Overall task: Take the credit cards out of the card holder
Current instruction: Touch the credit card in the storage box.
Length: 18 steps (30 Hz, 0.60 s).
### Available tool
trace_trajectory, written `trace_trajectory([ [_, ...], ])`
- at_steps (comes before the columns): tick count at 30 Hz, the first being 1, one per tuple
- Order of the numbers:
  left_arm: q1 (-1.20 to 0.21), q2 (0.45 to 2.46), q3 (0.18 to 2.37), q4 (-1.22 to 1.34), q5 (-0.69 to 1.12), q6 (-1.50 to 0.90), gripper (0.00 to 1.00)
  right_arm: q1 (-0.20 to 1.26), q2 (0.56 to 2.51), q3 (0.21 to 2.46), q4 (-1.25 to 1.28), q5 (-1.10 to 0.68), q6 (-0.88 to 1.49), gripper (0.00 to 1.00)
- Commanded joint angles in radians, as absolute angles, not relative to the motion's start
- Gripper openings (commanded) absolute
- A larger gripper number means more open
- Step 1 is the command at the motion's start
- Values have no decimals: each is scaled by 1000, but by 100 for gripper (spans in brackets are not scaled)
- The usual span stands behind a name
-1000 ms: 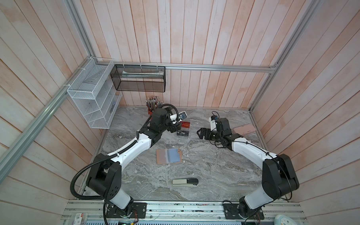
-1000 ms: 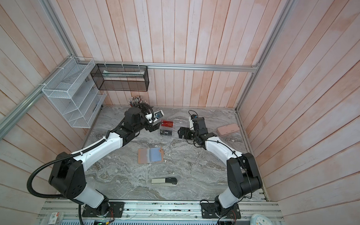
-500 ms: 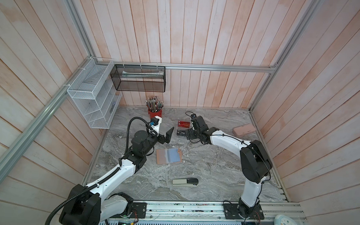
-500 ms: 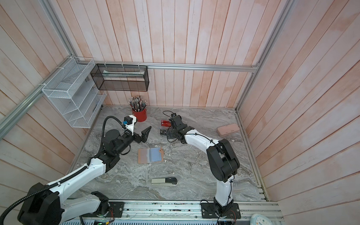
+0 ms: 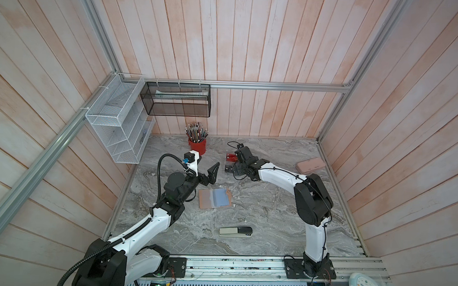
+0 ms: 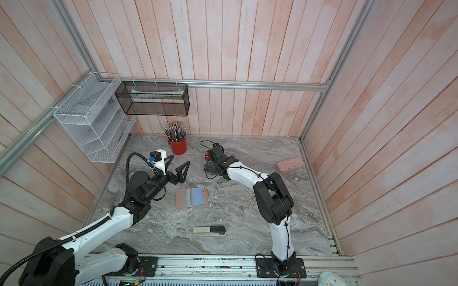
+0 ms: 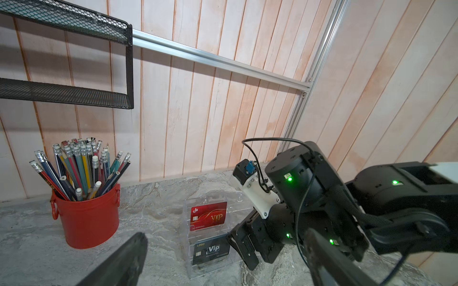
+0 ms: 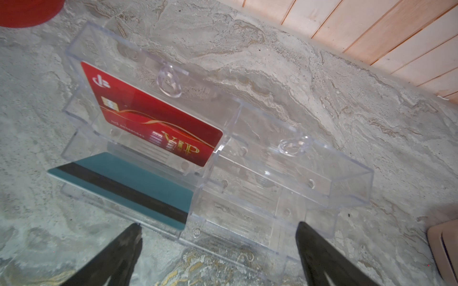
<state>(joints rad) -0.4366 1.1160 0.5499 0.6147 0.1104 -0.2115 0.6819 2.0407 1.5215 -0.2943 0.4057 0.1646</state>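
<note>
The card holder [image 5: 215,198] [image 6: 192,197] lies open and flat mid-table, bluish sleeves up. The credit cards stand in a clear acrylic rack [image 8: 285,173] at the back: a red card [image 8: 151,116] [image 7: 208,216] in the rear tier and a teal card [image 8: 124,188], stripe side up, in the front tier. In the left wrist view a dark VIP card [image 7: 211,250] shows there. My right gripper [image 8: 218,226] [image 5: 231,166] hovers open at the rack, holding nothing. My left gripper [image 6: 176,164] [image 7: 226,235] hangs open and empty, left of the rack and behind the holder.
A red pencil cup [image 5: 197,145] stands at the back wall, left of the rack. A long pink case [image 5: 310,165] lies at the far right, a stapler [image 5: 235,231] near the front. White [image 5: 116,124] and black [image 5: 175,100] mesh shelves hang on the walls.
My left arm has drawn back from the rack to the left side of the table. My right gripper has moved left up to the rack. Both stayed open.
</note>
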Motion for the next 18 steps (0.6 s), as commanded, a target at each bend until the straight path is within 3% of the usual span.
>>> trace_trajectory([
  [1, -433, 1104, 527, 659, 91, -240, 100, 691, 2069, 1562, -331, 443, 181, 98],
  [18, -433, 1081, 495, 674, 74, -258, 100, 690, 2160, 1684, -371, 472, 212, 98],
])
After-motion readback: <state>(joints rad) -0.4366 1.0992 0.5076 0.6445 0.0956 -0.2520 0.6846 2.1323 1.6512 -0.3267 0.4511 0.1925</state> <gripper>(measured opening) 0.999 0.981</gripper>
